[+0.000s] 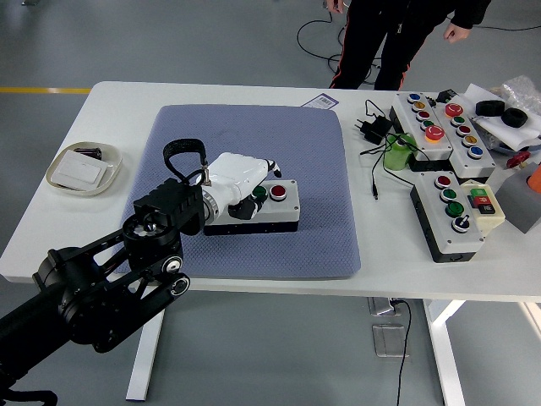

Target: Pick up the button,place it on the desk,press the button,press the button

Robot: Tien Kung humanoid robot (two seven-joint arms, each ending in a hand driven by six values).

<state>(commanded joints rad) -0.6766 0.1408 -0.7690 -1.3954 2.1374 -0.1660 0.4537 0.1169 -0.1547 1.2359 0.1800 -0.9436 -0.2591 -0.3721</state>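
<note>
On the blue mat [254,135] sits the button box [269,208], flat and steady for pressing. Over its left end the left hand [237,176] reaches, fingers curled downward near the green button [259,193], gripping the box; the red button [278,192] stays exposed.

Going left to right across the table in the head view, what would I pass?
White tray → robot's left hand over the button box on the blue mat → black plug → green roll → button panels → black rings.
</note>
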